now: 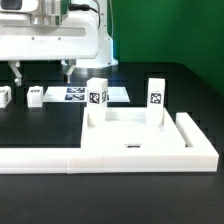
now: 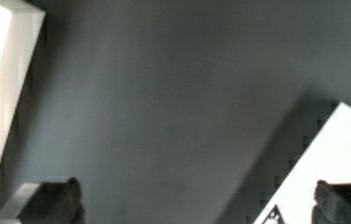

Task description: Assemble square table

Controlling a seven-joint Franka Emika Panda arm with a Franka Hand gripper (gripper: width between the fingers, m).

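Nearest the camera lies the long white L-shaped barrier (image 1: 50, 160), and the square tabletop (image 1: 130, 134) sits in its corner with two legs (image 1: 97, 97) standing upright at its far side. Two more legs (image 1: 35, 96) lie loose on the dark table (image 1: 40, 125) at the exterior view's left, near the marker board (image 1: 85, 95). The gripper (image 2: 193, 203) has its jaws spread wide above the table and holds nothing.

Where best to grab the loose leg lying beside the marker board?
Grip the loose leg mid-length, across its narrow width, coming straight down. It lies flat on the table, clear of the marker board, so both sides are likely free.
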